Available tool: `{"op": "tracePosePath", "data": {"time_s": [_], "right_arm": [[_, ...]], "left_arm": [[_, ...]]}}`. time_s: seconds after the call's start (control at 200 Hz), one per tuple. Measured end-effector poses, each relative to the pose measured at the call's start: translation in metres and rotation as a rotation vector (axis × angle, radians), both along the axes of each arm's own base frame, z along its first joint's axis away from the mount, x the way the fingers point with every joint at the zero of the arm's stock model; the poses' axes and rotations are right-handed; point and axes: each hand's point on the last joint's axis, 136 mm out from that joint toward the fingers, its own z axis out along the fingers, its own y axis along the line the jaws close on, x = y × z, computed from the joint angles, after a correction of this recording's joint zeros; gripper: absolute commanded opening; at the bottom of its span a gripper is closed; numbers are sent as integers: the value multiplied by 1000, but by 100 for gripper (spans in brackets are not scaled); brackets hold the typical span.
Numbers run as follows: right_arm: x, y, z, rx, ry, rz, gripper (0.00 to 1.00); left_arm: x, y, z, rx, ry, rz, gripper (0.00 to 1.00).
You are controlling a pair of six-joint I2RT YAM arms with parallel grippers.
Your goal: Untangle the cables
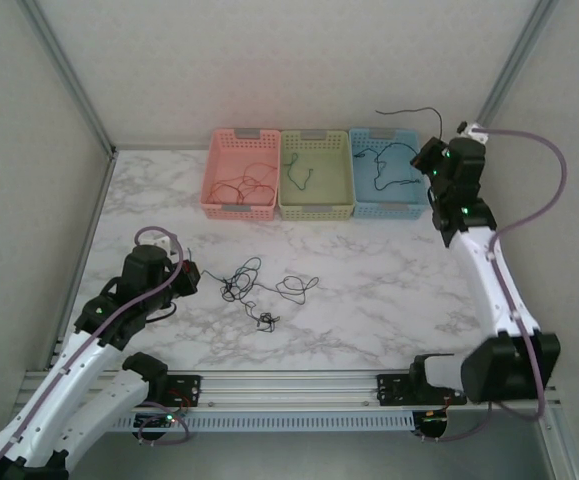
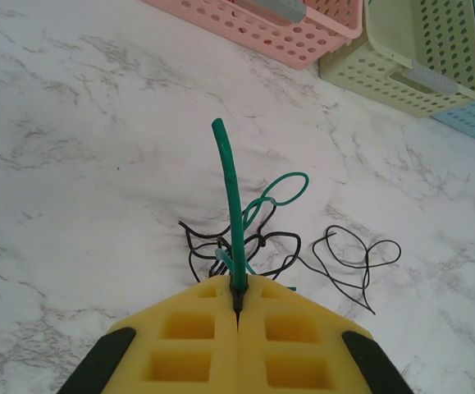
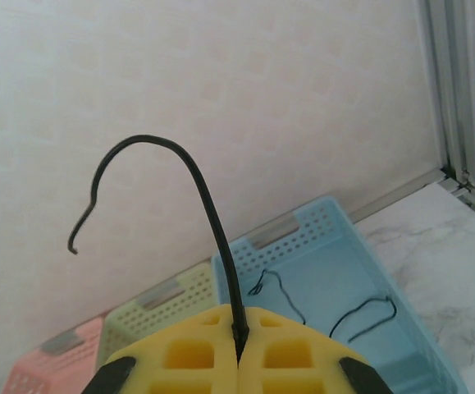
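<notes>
The left gripper [image 2: 237, 297] is closed, its yellow jaws pinching a green cable [image 2: 232, 193] whose free end sticks up past the fingertips. Just beyond it, on the marble table [image 1: 399, 290], lies the tangle of cables [image 2: 258, 238]: a green loop mixed with thin black strands, with a looser black loop [image 2: 360, 263] trailing off to the right. From the top camera this tangle [image 1: 254, 285] sits on the left-middle part of the table, just right of the left gripper [image 1: 191, 277] and well apart from the baskets. The right gripper [image 3: 239, 335] is closed too, clamped on a black cable [image 3: 194, 176] that rises from the jaws and curls over to the left into a hook. That gripper [image 1: 431, 152] hangs raised at the far right, above the right side of the blue basket [image 1: 384, 135]. Three baskets stand side by side along the far wall: a pink basket [image 1: 241, 135] on the left with thin red wires [image 1: 244, 185] in it, a green basket [image 1: 316, 135] in the middle holding a dark thin wire [image 1: 297, 175], and the blue one on the right with black wires [image 1: 394, 165] inside.
</notes>
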Motion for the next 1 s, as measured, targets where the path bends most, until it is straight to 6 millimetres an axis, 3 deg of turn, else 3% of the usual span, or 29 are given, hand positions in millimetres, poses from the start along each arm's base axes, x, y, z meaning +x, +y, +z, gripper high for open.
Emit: {"op": "tracePosePath", "data": {"time_s": [0.21, 0.425, 0.696, 1.001], "right_arm": [[71, -11, -42, 57, 67, -49, 0], [111, -6, -98, 105, 179, -49, 0], [110, -2, -190, 153, 411, -66, 0], [101, 7, -243, 170, 601, -29, 0]], "left_arm": [[0, -3, -4, -1, 18, -11, 0], [0, -3, -3, -5, 18, -15, 0], [-1, -4, -3, -6, 19, -18, 0], [0, -4, -6, -2, 30, -18, 0]]}}
